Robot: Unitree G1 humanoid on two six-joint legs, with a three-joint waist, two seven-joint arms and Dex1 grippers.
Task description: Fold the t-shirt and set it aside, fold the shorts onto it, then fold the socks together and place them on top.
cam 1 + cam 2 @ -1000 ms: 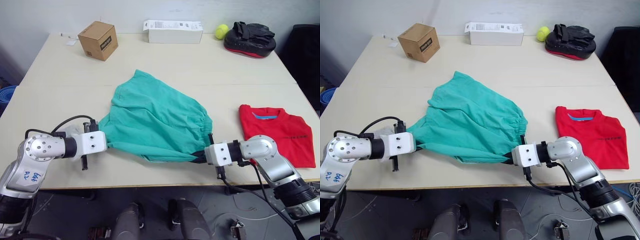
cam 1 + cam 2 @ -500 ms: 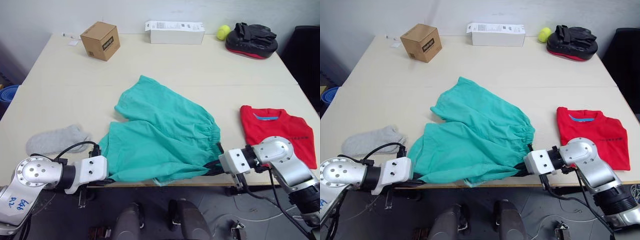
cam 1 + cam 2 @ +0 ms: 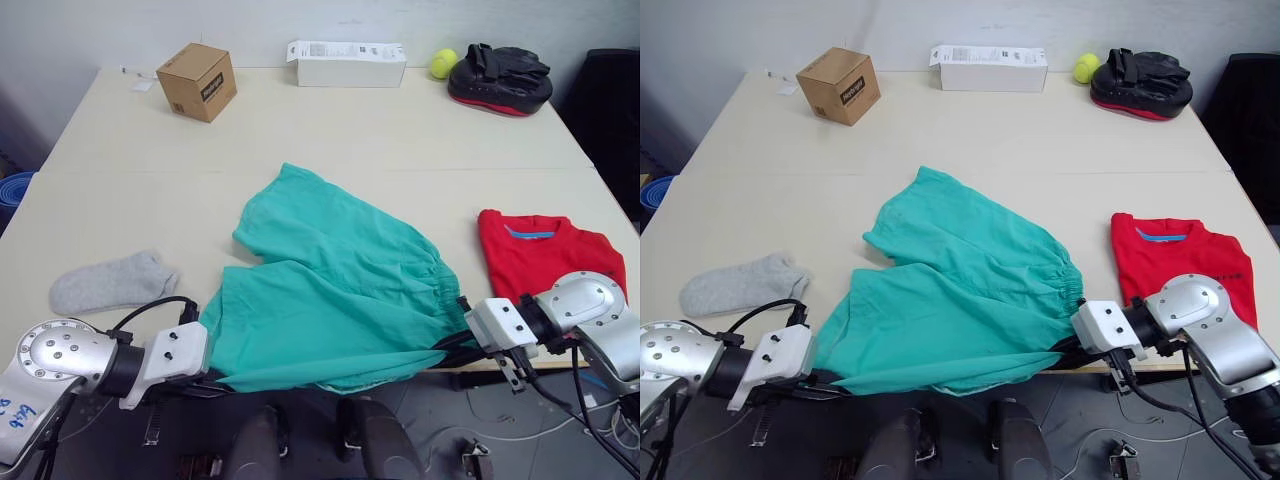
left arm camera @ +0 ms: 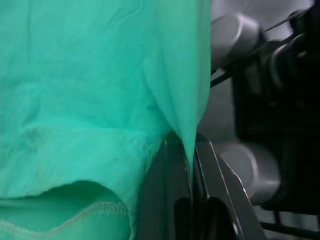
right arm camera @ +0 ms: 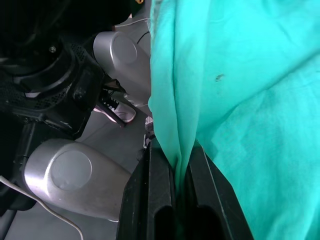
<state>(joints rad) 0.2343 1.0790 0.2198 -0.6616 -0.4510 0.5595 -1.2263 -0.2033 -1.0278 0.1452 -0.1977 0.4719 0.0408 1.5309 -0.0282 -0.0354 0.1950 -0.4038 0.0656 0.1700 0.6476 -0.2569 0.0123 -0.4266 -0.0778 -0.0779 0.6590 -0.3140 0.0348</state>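
Note:
The teal shorts (image 3: 330, 290) lie spread over the table's near half, their front edge pulled past the table edge. My left gripper (image 4: 189, 165) is shut on the shorts' near left corner, and my right gripper (image 5: 175, 172) is shut on the near right corner by the waistband. Both grippers sit just beyond the table's front edge, left gripper (image 3: 205, 375) and right gripper (image 3: 455, 345). The red t-shirt (image 3: 545, 255) lies folded flat at the table's right side. A grey sock (image 3: 108, 283) rests on the table at the left, beside the shorts.
A cardboard box (image 3: 197, 80) stands at the back left, a white carton (image 3: 346, 63) at the back middle. A yellow-green ball (image 3: 443, 63) and a black-and-red pad (image 3: 500, 80) sit at the back right. The table's front edge (image 3: 100, 345) runs close to both grippers.
Both grippers have pulled the shorts toward the near edge and slightly right, stretching the front hem off the table. The sock, covered a second ago, now lies exposed.

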